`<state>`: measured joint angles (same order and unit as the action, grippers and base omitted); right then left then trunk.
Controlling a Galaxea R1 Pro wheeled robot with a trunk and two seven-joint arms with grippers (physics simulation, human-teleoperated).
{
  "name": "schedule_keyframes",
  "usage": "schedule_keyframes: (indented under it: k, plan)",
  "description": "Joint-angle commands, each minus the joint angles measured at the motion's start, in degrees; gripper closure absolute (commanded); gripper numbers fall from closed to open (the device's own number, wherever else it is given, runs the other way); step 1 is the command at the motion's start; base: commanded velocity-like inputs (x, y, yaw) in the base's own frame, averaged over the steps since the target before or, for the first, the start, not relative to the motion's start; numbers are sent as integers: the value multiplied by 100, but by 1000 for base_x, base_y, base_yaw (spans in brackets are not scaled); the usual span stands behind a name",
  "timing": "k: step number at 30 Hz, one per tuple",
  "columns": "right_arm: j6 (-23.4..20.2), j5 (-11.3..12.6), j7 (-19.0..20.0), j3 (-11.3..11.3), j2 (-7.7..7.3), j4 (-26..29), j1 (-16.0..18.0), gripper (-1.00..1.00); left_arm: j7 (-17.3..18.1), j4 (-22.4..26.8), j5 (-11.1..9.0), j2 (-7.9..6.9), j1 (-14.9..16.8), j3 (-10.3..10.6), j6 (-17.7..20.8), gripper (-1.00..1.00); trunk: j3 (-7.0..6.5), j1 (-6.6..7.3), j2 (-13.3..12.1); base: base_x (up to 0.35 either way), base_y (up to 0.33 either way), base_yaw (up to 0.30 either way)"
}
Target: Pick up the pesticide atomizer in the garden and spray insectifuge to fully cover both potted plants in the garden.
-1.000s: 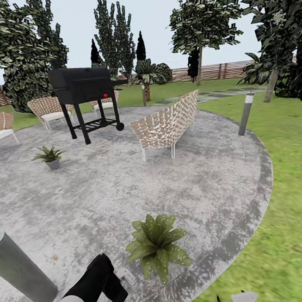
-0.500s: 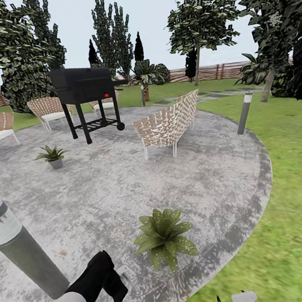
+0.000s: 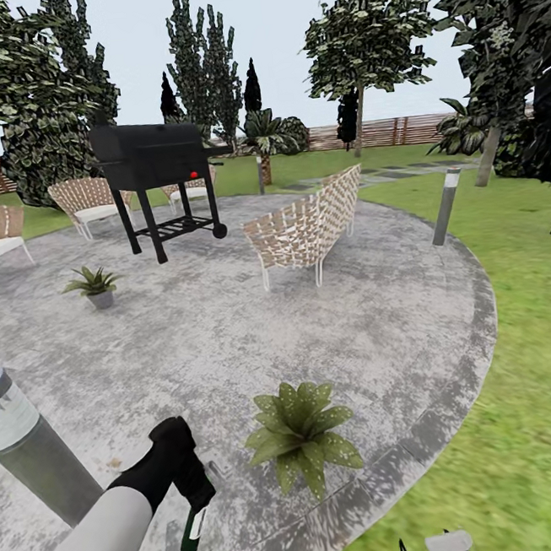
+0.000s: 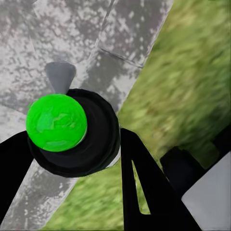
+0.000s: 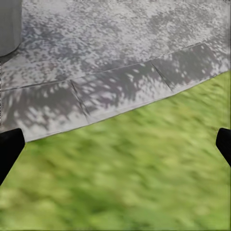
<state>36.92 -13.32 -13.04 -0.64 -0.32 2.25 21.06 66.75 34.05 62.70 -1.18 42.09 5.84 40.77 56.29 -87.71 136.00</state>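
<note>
A: Where do we find the pesticide atomizer (image 3: 192, 527)?

B: At 7 o'clock in our head view, low over the stone patio (image 3: 230, 331). Our left gripper (image 3: 193, 496) has its jaws clamped on it, the dark-green bottle hanging below them. In the left wrist view the atomizer (image 4: 67, 130) sits between the black fingers (image 4: 139, 187), a bright green cap facing the camera.

A: And the potted plants?

B: The nearer potted plant (image 3: 302, 435) stands at 6 o'clock, near the patio's edge, just beside the held bottle but apart from it. The farther potted plant (image 3: 96, 285) stands at 9 o'clock, in front of the black grill (image 3: 159, 177).

A: State of our right gripper (image 5: 115, 144)?

B: Jaws apart: the right wrist view shows one fingertip at each side edge, with lawn (image 5: 120, 178) and the patio's border stones between them.

A: Other fixtures?

B: A wicker bench (image 3: 308, 225) near centre, a grey bollard light (image 3: 27, 454) at 8 o'clock, another bollard light (image 3: 446, 205) at 2 o'clock.
</note>
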Motion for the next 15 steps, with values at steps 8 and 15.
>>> schedule_keyframes:
  k: [8, 15]
  plan:
    - [8, -59, -50, -6, -2, -5, 4, -100, 53, -7, 40, 47, 25, 82, 53, 100, 6, -1, 2, 262, 174, -136]
    - [8, -57, -50, -9, -3, -5, 4, -100, 897, 6, 62, -5, 34, 981, 56, 100, 6, -1, 2, 32, 23, -216]
